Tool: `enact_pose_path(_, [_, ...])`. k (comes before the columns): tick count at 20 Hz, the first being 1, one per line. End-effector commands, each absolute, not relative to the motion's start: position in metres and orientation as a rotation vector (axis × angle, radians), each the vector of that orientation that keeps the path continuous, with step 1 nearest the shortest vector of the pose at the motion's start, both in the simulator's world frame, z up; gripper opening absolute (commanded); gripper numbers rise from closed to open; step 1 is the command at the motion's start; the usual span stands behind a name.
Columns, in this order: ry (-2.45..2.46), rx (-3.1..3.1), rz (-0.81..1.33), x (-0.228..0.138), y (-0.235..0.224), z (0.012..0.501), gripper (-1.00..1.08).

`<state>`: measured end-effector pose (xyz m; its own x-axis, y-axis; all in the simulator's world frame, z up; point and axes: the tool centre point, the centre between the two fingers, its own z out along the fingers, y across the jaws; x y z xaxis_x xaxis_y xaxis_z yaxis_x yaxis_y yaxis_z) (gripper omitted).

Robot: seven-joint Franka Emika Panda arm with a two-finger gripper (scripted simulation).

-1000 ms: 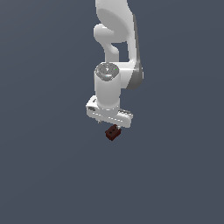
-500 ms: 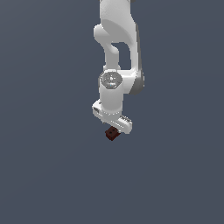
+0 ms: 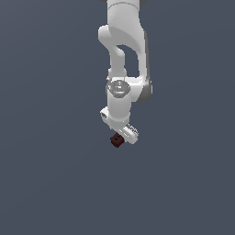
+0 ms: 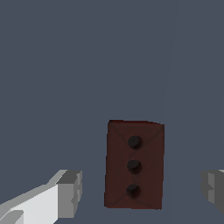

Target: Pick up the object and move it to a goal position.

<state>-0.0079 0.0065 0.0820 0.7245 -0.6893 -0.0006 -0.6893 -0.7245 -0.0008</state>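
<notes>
So the pincer [image 3: 120,139] hangs right over the block [image 3: 117,141], and in the wrist view its two fingers [image 4: 70,192] stand wide apart with the block [image 4: 134,165] sitting in the gap, touching neither one. Nothing is clamped yet, as far as I can tell. The block is a small dark red-brown rectangular thing lying flat on the plain grey desk [image 3: 55,183], and its upward face shows three little dark holes in a row (I count three here, not two). It looks rigid and light to me, like a solid little brick, so I doubt it would squash or bend under a squeeze. The sides look smooth and flat, so it might slip if it's caught off-centre. Best bet, I reckon, is closing on the two long side faces around the middle, since the fingers already line up either side of those. I can't see any goal marker in either view.
</notes>
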Motion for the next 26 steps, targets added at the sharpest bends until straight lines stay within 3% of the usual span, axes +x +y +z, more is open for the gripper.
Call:
enact_pose_path(1, [1.203, -2.902, 0.0, -0.009, 0.007, 0.079, 1.0])
enact_pose_path(10, [1.221, -2.895, 0.001, -0.009, 0.008, 0.074, 1.0])
enact_pose_path(25, [1.228, -2.892, 0.0, -0.01, 0.008, 0.027, 1.0])
enact_pose_path(26, [1.228, -2.892, 0.0, -0.01, 0.008, 0.027, -1.0])
